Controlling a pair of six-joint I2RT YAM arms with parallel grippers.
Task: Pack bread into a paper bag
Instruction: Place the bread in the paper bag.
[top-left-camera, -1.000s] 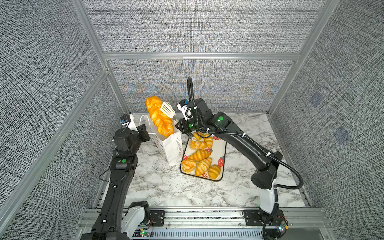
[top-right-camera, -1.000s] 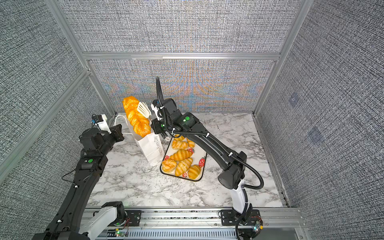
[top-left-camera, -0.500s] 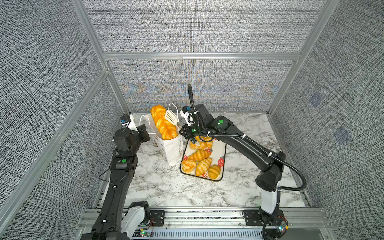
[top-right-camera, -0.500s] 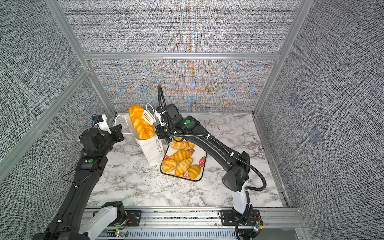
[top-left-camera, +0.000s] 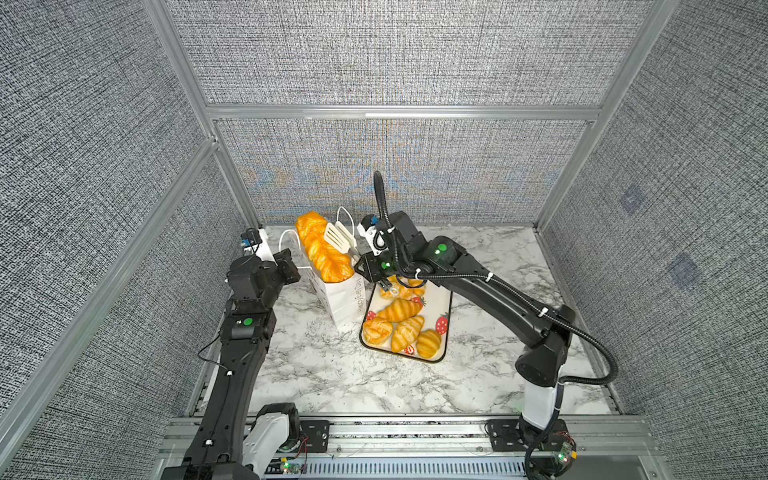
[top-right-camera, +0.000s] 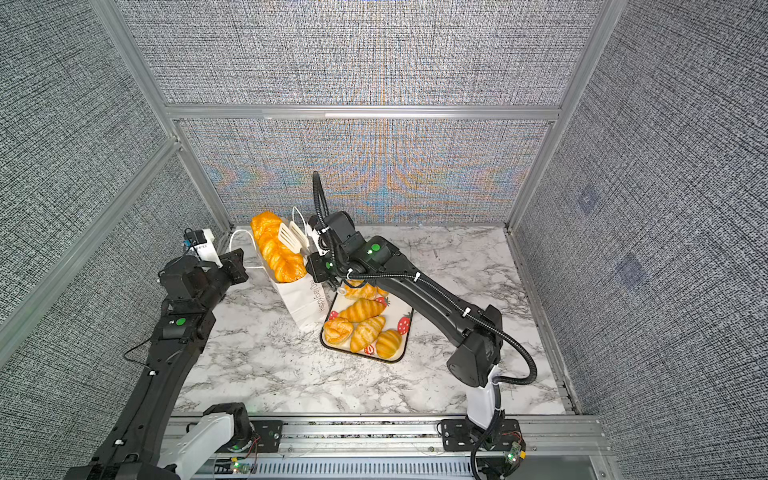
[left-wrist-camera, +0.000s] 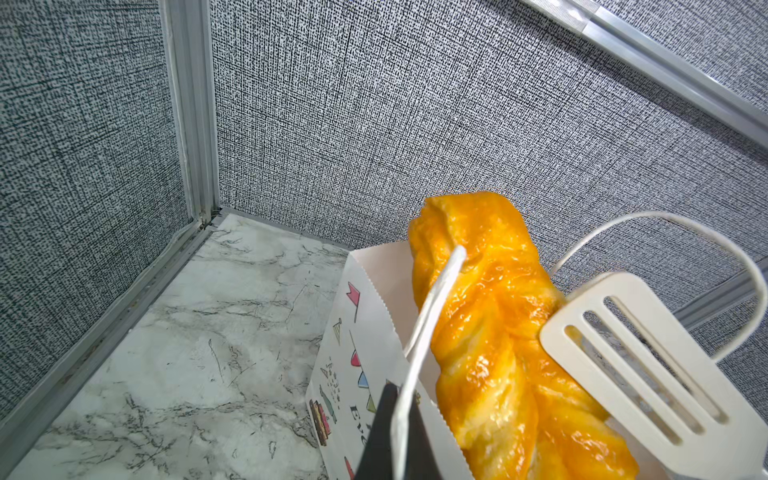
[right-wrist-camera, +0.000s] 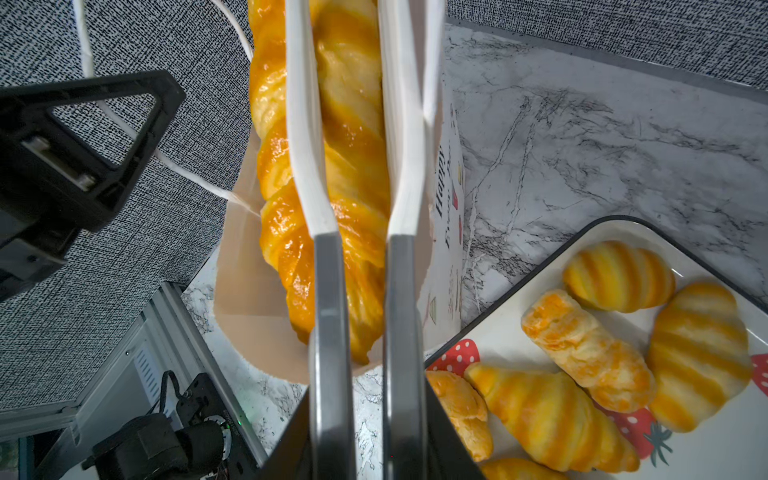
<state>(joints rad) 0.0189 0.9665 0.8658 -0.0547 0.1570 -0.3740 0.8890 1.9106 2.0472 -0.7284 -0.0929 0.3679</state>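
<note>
**Gripping tongs beside a loaf stood in the bag**

The right gripper (right-wrist-camera: 365, 440) is clamped on the grey handles of a pair of white slotted tongs (right-wrist-camera: 307, 145), and the two blades stand parted. Just past those blades the long loaf (right-wrist-camera: 353, 174) leans at a tilt; its lower end is inside the paper bag (right-wrist-camera: 446, 199) and its upper half juts out of the mouth. Whether either blade touches the loaf cannot be told.

Below this gripper, just beside the bag's base, lies a strawberry-print tray (right-wrist-camera: 727, 461); it carries the other pastries (right-wrist-camera: 552, 415), croissants and ridged rolls lying close together.

Beyond the bag, on the side away from the right gripper, the left gripper (left-wrist-camera: 399, 432) is closed on a white cord handle (left-wrist-camera: 432, 307); the cord runs taut from the bag's rim out to its fingertips. Bag and tray both rest on the marble table (right-wrist-camera: 582, 145).
</note>
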